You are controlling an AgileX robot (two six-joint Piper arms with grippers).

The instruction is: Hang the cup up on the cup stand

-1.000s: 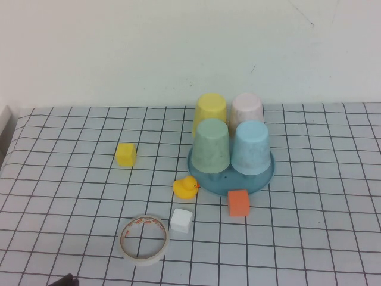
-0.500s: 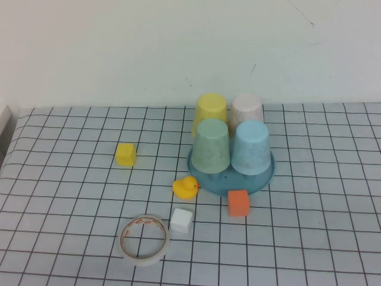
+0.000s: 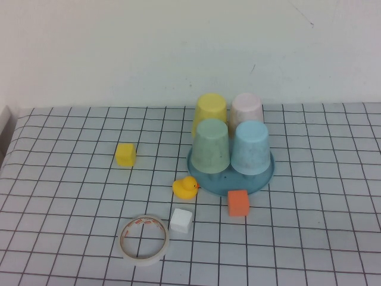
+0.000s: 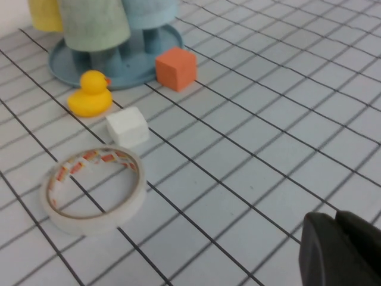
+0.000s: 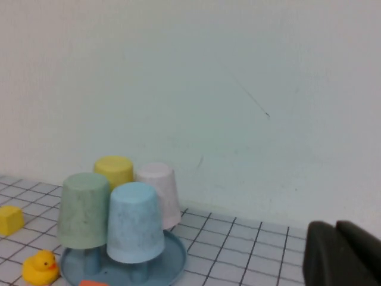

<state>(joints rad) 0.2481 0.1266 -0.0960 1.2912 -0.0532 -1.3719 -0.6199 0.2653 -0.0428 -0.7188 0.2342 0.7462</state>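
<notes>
1. Hidden parts: the pegs of the cup stand (image 3: 265, 176) are covered by the cups in the high view; the left wrist view shows short blue stems under the cups. Whether the pegs are capped cannot be seen.
2. The cup (image 3: 250, 147) sits mouth-down on the front right peg of the stand, upright. The green cup (image 3: 211, 145) is just beside it on the front left peg, with the yellow cup (image 3: 211, 112) and the pink cup (image 3: 247, 111) behind them.
3. The left gripper (image 4: 342, 250) shows only as a dark corner in its own wrist view, low over the table on the near side, well apart from the stand. I cannot tell how its jaws stand.
4. The right gripper (image 5: 344, 253) is likewise cut off at the edge of its wrist view, raised, facing the stand from a distance. Its jaws cannot be judged.
5. Neither gripper appears in the high view.
6. Near the stand lie an orange block (image 3: 238, 202) just beside its front rim, a rubber duck (image 3: 185, 187), a white block (image 3: 181, 220), a tape roll (image 3: 144, 239) and a yellow block (image 3: 125, 154).
7. Against a second ago: a dark tip at the lower left edge of the high view has gone. All objects remain in place.
</notes>
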